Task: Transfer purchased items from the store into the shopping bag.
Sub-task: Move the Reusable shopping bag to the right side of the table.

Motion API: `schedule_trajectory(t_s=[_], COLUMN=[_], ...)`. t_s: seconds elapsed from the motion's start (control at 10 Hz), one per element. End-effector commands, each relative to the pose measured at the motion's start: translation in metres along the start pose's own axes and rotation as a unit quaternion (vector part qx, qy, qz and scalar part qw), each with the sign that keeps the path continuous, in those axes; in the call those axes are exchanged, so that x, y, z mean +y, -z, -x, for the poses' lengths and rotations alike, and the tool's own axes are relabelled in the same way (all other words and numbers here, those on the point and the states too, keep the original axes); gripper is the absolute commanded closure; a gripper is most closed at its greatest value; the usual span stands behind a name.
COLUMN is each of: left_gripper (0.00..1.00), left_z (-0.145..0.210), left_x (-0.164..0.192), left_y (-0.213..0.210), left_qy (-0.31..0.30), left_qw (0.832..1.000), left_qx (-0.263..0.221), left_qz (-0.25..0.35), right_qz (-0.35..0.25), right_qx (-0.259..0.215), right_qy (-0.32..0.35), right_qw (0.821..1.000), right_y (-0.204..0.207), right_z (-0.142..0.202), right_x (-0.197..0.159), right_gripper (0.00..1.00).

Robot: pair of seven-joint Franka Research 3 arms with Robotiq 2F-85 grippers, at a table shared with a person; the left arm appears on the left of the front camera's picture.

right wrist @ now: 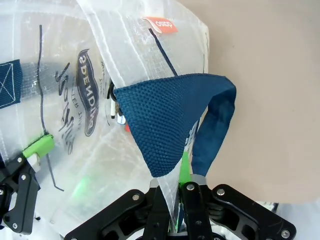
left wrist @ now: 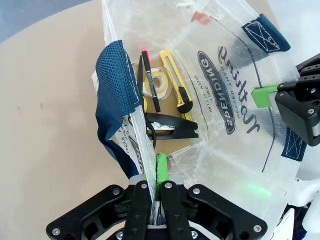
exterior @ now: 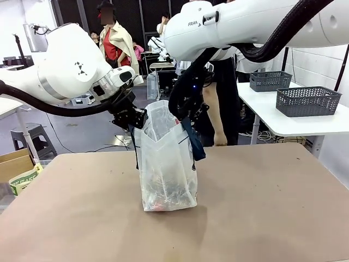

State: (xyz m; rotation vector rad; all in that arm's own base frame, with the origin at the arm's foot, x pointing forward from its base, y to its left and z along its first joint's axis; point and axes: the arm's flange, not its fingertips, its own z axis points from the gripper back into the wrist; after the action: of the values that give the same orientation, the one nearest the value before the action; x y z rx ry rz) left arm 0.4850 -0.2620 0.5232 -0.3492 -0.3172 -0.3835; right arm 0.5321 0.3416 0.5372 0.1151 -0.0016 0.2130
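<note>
Tan board makes up the surface (exterior: 272,213), and the shopping bag (exterior: 166,169) stands upright on it just left of the middle, about midway between the near and far edges. It is a translucent whitish plastic tote with creased, crinkled walls. Its navy woven strap handles (right wrist: 172,117) droop over the left and right sides, and a navy oval logo (left wrist: 218,93) with white lettering is printed on one wall. The mouth is held open.

From the left wrist view, the purchased items (left wrist: 165,100) lie at the bottom: a yellow utility knife (left wrist: 176,87), a roll of tape (left wrist: 156,85), a black marker (left wrist: 150,82) with a red end, and a black-handled tool I cannot identify. From the front they show only dimly, with a little red low down.

The left end effector (exterior: 134,119) is clamped tight on the bag's left rim, the thin wall pinched between its green pads. The right end effector (exterior: 182,116) is likewise closed on the right rim, beside a strap.

A person (exterior: 221,103) in dark clothes stands at the far edge behind the bag. On the far right, a white table (exterior: 289,126) carries two dark grey lattice baskets (exterior: 308,101). A cardboard box (exterior: 13,164) sits off the left edge.
</note>
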Motion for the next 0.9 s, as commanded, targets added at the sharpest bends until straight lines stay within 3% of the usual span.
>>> schedule_trajectory(t_s=[0.0, 0.4, 0.8], left_gripper=[1.00, 1.00, 1.00], left_z=[-0.006, -0.011, -0.006], left_x=[-0.004, -0.012, -0.012], left_y=[0.002, 0.008, 0.010], left_qy=[0.006, 0.010, 0.008], left_qw=[1.000, 1.000, 1.000], left_qx=[-0.018, -0.014, -0.005], left_qz=[0.009, 0.019, 0.007], right_qz=[-0.026, -0.036, -0.028], right_qx=[-0.004, -0.008, 0.001], right_qy=[0.022, 0.057, 0.042], right_qw=[0.999, 0.998, 0.999], right_y=[0.001, 0.005, 0.009], right_z=[-0.006, -0.018, -0.013], right_x=[0.012, 0.022, 0.017], right_gripper=[1.00, 1.00, 1.00])
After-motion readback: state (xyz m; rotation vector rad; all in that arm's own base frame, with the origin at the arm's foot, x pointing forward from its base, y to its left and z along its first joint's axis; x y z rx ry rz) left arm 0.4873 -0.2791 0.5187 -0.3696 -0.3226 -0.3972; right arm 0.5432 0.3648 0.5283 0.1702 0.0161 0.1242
